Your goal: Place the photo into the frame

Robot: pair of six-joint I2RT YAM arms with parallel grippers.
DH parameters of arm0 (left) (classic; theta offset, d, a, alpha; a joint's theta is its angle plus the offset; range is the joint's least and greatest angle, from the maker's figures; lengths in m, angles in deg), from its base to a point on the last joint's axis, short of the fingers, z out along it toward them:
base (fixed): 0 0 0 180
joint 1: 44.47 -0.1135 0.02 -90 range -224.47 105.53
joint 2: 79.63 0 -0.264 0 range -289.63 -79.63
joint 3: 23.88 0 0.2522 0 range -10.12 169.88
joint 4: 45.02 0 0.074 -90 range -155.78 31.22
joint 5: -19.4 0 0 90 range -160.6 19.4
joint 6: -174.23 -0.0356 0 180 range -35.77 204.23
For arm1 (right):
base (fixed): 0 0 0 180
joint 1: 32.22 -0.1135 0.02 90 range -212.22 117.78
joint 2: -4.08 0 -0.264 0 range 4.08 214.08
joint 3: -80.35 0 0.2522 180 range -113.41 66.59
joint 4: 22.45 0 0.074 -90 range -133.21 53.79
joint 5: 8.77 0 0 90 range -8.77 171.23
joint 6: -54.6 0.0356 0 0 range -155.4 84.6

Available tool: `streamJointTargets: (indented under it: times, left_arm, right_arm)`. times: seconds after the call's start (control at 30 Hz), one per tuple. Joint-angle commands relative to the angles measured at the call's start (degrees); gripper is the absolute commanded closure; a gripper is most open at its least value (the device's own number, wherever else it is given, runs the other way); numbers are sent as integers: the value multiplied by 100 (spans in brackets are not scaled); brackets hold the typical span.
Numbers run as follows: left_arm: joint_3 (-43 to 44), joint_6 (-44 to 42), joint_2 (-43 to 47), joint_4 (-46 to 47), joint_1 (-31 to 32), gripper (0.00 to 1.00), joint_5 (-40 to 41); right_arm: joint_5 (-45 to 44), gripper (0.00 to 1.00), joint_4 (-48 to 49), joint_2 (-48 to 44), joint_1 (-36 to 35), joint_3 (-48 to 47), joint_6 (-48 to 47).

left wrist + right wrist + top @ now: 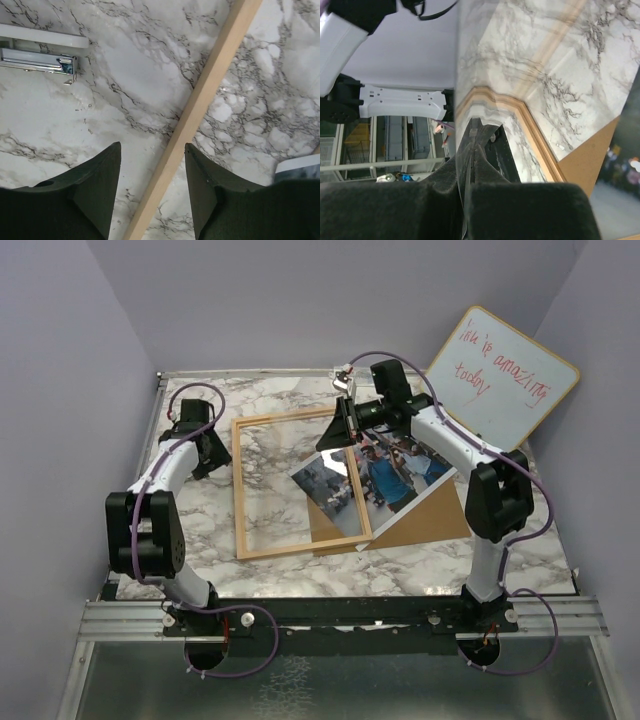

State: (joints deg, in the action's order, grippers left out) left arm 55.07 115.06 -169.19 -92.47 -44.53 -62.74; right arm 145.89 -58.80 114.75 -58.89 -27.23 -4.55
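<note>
Presently the right claw [343, 427] is pressed together on a thin sheet, seen edge-on from its wrist. From above, this reads as a clear, see-through sheet. The photo lies flat below the claw, crossing the right rail of the frame [240, 490] and a brown board [437, 517]. The frame lies flat on the tabletop [200, 530]. The left claw [152, 150] is spread, with nothing between its fingers, above the table just left of the frame's left rail.

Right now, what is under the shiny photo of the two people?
A plain brown backing board peeks out from under the glossy photo, on the marble table. The rest of the board is covered by the photo, so its full shape is hidden.
</note>
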Motion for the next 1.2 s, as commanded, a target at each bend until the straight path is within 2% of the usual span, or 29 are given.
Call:
streamJointTargets:
  times: [0.0,0.17,0.27,0.4,0.5,0.73,1.17]
  left_arm:
    - [117,-94,-665,161,-248,47,-756]
    - [296,-256,-1217,328,-399,57,-1626]
    - [398,-289,-1360,392,-465,60,-1726]
    - [464,-356,-1470,399,-582,72,-1852]
    - [438,-418,-1527,399,-626,75,-1938]
    - [350,-504,-1571,415,-662,76,-1992]
    - [354,-468,-1691,499,-663,74,-2244]
  right_arm:
    - [430,99,329,119,-171,-323,174]
    - [428,99,608,220,-245,-364,366]
    - [425,99,626,323,-293,-446,392]
    - [416,99,704,503,-359,-551,516]
    - [374,99,705,643,-364,-613,564]
    - [178,99,635,935,-361,-754,691]
    - [369,99,521,1336,-361,-1129,611]
